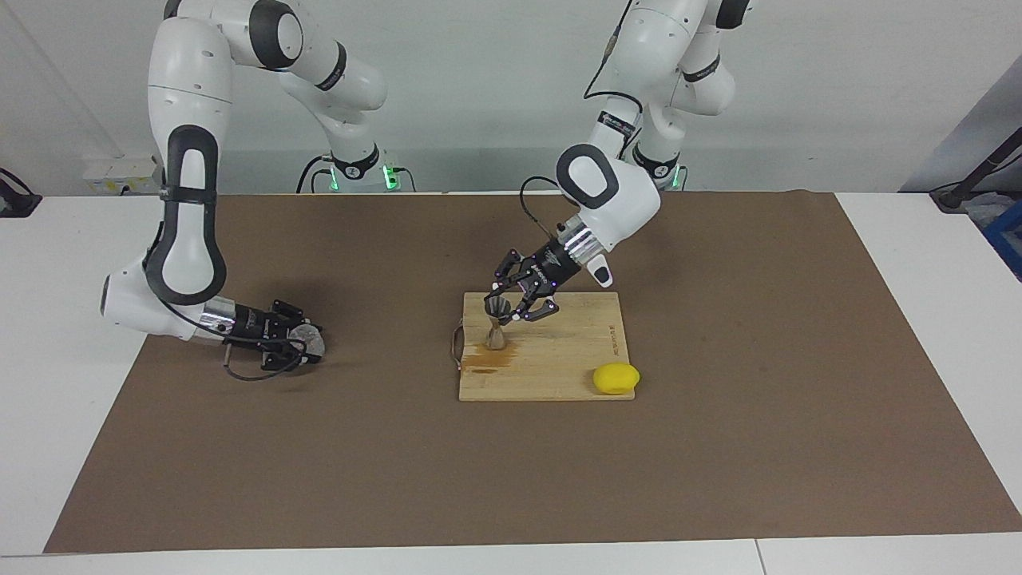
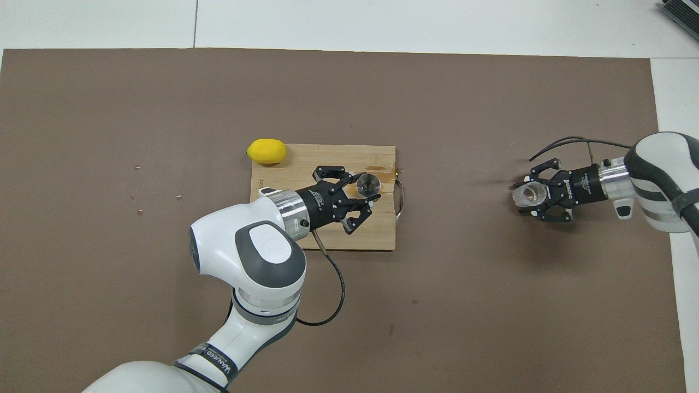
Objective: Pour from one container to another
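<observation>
Left end effector [image 1: 505, 309] is clamped on the steel jigger [image 1: 496, 325], which stands upright on the wooden cutting board [image 1: 559, 375] beside a brown stain [image 1: 485, 363], toward the handle end. A lemon [image 1: 615, 378] sits at the board's corner farthest from the robots, toward the left arm's end. At the right arm's end of the surface [image 1: 511, 463], the right end effector [image 1: 307, 342] sits low over the brown mat, fingers drawn in around the glass cup [image 2: 528, 195].
</observation>
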